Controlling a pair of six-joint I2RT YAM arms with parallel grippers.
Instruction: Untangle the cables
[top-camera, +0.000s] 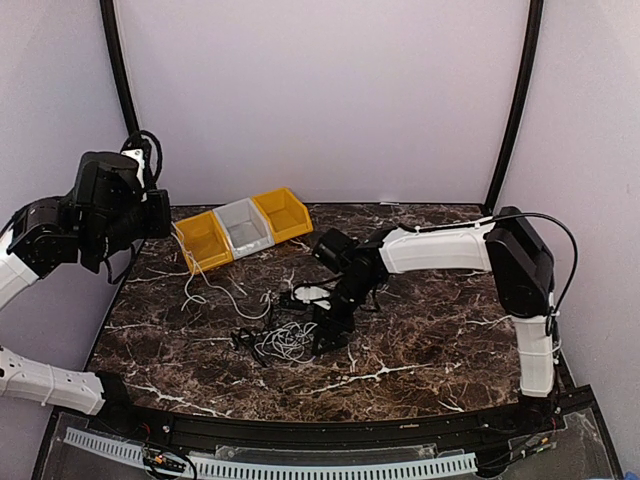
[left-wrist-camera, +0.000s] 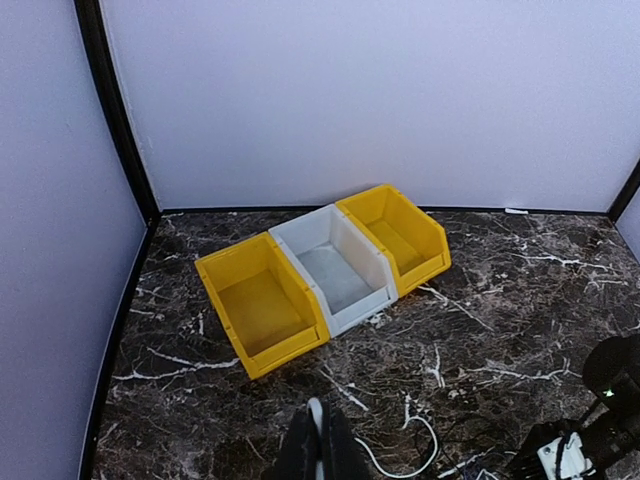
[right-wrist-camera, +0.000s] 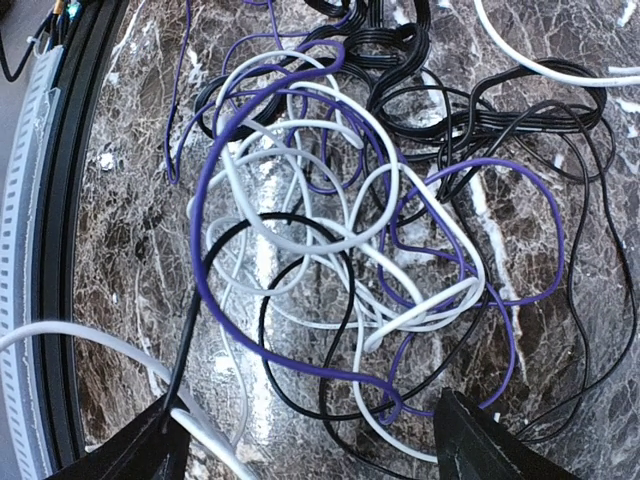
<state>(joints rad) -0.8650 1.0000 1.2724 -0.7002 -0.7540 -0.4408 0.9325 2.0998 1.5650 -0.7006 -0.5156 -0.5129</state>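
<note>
Fingers spread wide, the right hand (right-wrist-camera: 305, 445) hangs low over the cables (right-wrist-camera: 300, 215). They're white, black and purple cords, looped over one another in a loose tangle on the dark marble tabletop (top-camera: 430, 340), near its middle. Over on the left, the left hand (left-wrist-camera: 320, 448) is held up high, clenched tight, with a sliver of white showing between its fingertips. A row of three bins (left-wrist-camera: 300, 240), yellow, grey, yellow, sits at the back left, well apart from the tangle.

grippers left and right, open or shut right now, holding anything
left gripper: shut; a white sliver shows at its tip, cannot tell if it is a cable.
right gripper: open over the cables, holding nothing.
</note>
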